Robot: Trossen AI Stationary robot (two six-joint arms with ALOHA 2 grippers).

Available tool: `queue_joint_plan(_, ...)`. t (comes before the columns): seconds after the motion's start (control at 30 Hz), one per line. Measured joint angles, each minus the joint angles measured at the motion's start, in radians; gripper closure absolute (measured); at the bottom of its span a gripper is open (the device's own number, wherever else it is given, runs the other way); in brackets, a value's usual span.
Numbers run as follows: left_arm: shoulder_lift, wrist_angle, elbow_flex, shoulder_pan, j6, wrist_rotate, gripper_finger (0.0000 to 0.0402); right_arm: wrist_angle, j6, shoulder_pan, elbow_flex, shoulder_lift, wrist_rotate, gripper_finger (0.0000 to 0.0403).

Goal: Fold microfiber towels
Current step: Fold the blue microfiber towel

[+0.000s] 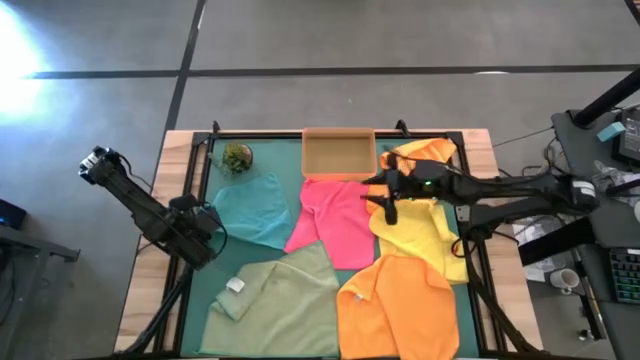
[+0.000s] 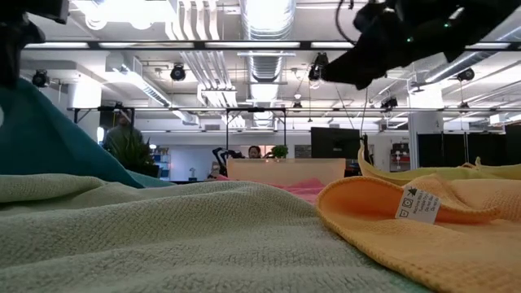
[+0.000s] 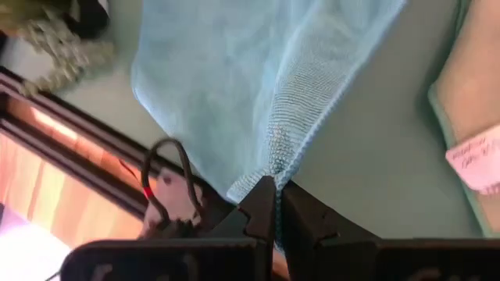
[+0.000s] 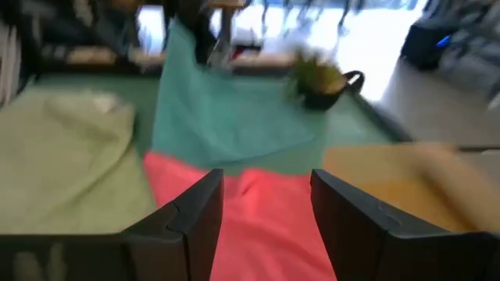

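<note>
A teal towel point(image 1: 255, 210) lies on the green mat point(image 1: 290, 150) at the left. My left gripper point(image 1: 208, 226) is shut on its left near corner, and in the low view that side point(image 2: 49, 138) rises up. A hot pink towel point(image 1: 335, 225) lies in the middle, a yellow towel point(image 1: 420, 238) to its right, a sage towel point(image 1: 275, 295) and an orange towel point(image 1: 400, 308) near the front, and another orange towel point(image 1: 425, 152) at the far right. My right gripper point(image 1: 385, 197) is open and empty above the pink towel's right edge point(image 4: 258, 222). My left gripper pinches a corner of the teal towel point(image 3: 269, 168) between its two shut fingers point(image 3: 262, 204). The cloth fans out from the fingertips. That corner is raised off the mat, and the rest of the towel lies on the mat.
A shallow tan cardboard tray point(image 1: 338, 152) stands at the far edge in the middle. A small potted plant point(image 1: 237, 157) stands at the far left, just beyond the teal towel. A dark frame point(image 1: 200, 160) borders the mat. White tags show on the sage point(image 1: 236, 285) and orange point(image 2: 415, 203) towels.
</note>
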Motion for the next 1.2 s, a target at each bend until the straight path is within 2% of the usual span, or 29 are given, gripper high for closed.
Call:
queue_joint_plan(0.17, -0.051, 0.0, 0.0, 0.004, -0.009, -0.07, 0.0401, 0.009, -0.088, 0.067, 0.104, 0.162, -0.003, 0.0219)
queue_joint_plan(0.57, -0.095, 0.0, 0.0, 0.006, 0.063, -0.162, 0.0401, -0.001, -0.142, 0.129, 0.348, 0.53, -0.018, 0.0219)
queue_joint_plan(0.67, -0.097, 0.0, 0.0, 0.006, 0.078, -0.193, 0.0401, 0.001, -0.147, 0.145, 0.419, 0.6, -0.08, 0.0219)
queue_joint_plan(1.0, -0.098, 0.0, -0.002, 0.007, 0.099, -0.243, 0.0401, -0.008, -0.133, 0.18, 0.643, 0.833, -0.102, 0.0219)
queue_joint_plan(1.2, -0.098, 0.0, -0.003, 0.008, 0.104, -0.271, 0.0401, -0.015, -0.13, 0.194, 0.729, 0.93, -0.102, 0.0219)
